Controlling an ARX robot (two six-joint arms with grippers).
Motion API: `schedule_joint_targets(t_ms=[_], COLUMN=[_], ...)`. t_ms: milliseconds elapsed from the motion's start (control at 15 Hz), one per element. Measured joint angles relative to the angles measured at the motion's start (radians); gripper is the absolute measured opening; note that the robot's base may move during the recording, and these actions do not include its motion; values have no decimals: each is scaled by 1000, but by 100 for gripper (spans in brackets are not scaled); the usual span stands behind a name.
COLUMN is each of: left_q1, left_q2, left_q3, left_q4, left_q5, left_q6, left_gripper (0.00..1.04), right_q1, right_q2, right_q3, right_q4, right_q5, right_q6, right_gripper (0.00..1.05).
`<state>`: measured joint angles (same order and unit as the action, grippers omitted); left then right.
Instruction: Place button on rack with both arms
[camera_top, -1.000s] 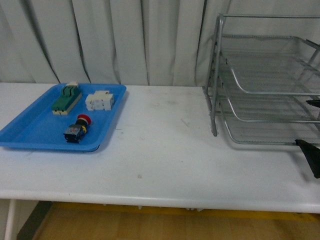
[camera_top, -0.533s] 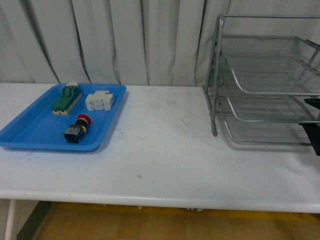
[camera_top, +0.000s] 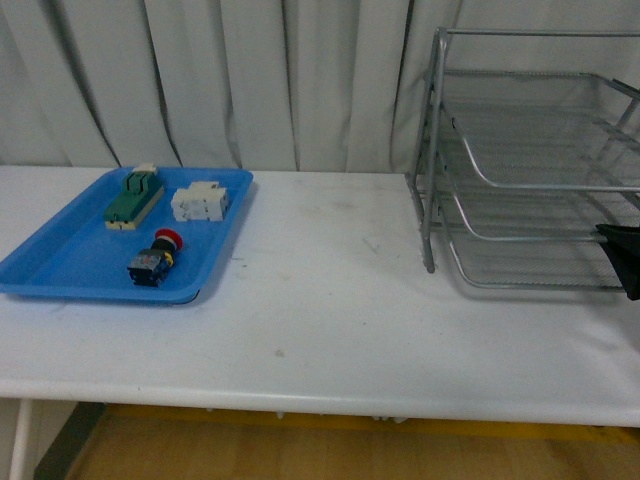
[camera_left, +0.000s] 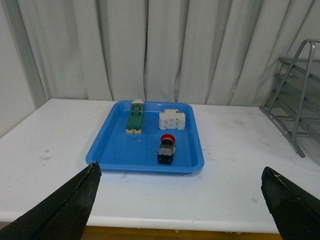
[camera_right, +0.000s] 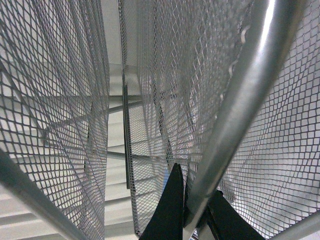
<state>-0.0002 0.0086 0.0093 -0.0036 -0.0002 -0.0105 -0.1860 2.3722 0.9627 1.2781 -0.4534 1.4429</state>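
- Button (camera_top: 156, 256) lies on its side in the blue tray (camera_top: 60, 272), at the left of the table (camera_top: 330, 300), well apart from the rack (camera_top: 530, 160)
- Left gripper (camera_left: 180, 170) hovers short of the tray, jaws spread wide and empty
- Right gripper (camera_right: 196, 180) is against the rack's frame tube, jaws either side of it; whether they clamp it, cannot tell

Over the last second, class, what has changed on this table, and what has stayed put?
The right pincer, at the front view's right edge, closed at the lower tiers of the silver wire-mesh rack. The red-capped push-button and the flat blue plastic tray stayed put.
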Motion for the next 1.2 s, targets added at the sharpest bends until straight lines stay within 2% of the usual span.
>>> schedule_joint_targets(t_ms=[200, 533, 800, 1000, 1067, 1200], left_q1=[0, 0, 0, 0, 0, 0], left_q2=[0, 0, 0, 0, 0, 0], left_q3=[0, 0, 0, 0, 0, 0], left_q4=[0, 0, 0, 0, 0, 0], left_q5=[0, 0, 0, 0, 0, 0], left_q6=[0, 0, 0, 0, 0, 0], left_gripper=[98, 98, 98, 98, 98, 98], right_q1=[-16, -58, -77, -89, -89, -101], right_q2=[-14, -142, -236, -249, -253, -259], right_q3=[-58, -289, -440, -491, -492, -513], right_q4=[19, 20, 18, 24, 24, 9], right_q5=[-6, -37, -17, -25, -26, 9], right_q6=[-1, -34, -68, -79, -96, -134], right_gripper=[4, 4, 4, 4, 9, 33])
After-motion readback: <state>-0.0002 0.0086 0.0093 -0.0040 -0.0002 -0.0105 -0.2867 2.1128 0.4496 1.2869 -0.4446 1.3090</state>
